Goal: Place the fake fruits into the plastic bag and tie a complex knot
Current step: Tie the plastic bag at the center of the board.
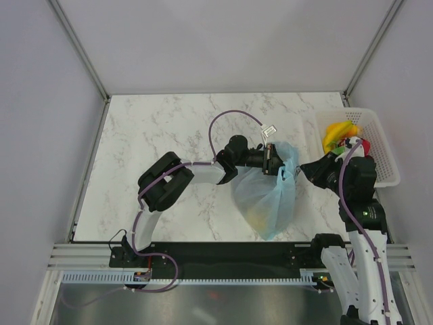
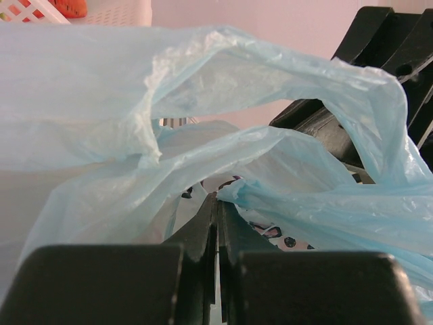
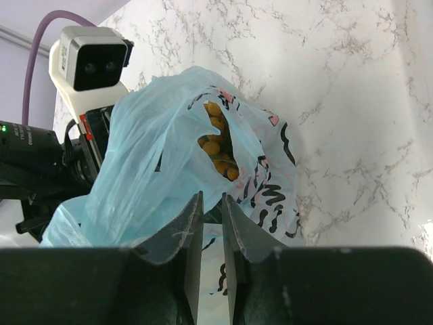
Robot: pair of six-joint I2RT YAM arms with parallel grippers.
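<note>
Top: left gripper (image 1: 270,157) holds up the mouth of the plastic bag (image 1: 267,200) mid-table, bananas (image 1: 338,132) and dragon fruit (image 1: 356,144) in the white basket (image 1: 385,152) at right, so loading looks the step in hand; marbled white table (image 1: 155,135), plain pale walls. Left wrist: jaws shut, blue film pinched at the tips. Right wrist: right gripper (image 3: 211,203) at the mouth, jaws a slit apart, hold on film unclear, tan cluster (image 3: 216,145) inside; next likely calls for a reach to the basket.
</note>
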